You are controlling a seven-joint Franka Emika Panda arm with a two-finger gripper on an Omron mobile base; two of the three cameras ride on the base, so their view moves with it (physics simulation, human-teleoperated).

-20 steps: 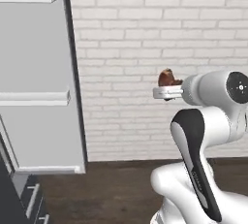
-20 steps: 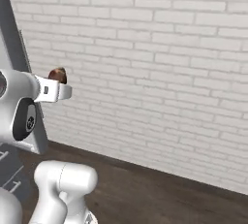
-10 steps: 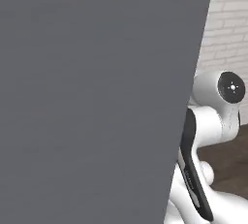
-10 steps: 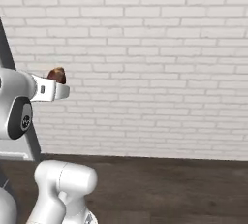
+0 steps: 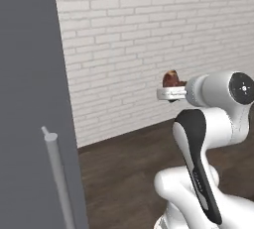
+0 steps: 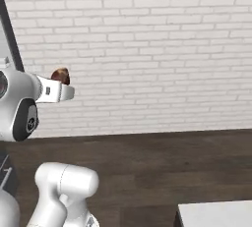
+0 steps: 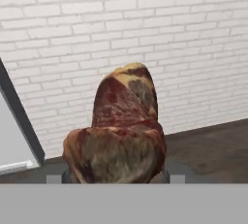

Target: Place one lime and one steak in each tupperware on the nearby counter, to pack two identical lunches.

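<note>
You are mid-carry, the claw (image 7: 116, 178) clamped on the brown steak (image 7: 118, 131) standing up between its jaws; next you need a tupperware beneath it before letting go.

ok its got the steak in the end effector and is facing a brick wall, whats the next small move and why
Probably keep the end effector shut on the steak and keep turning the base toward the counter. The brown steak rides high in front of the brick wall, with only dark floor below and no tray to drop it into.
</note>
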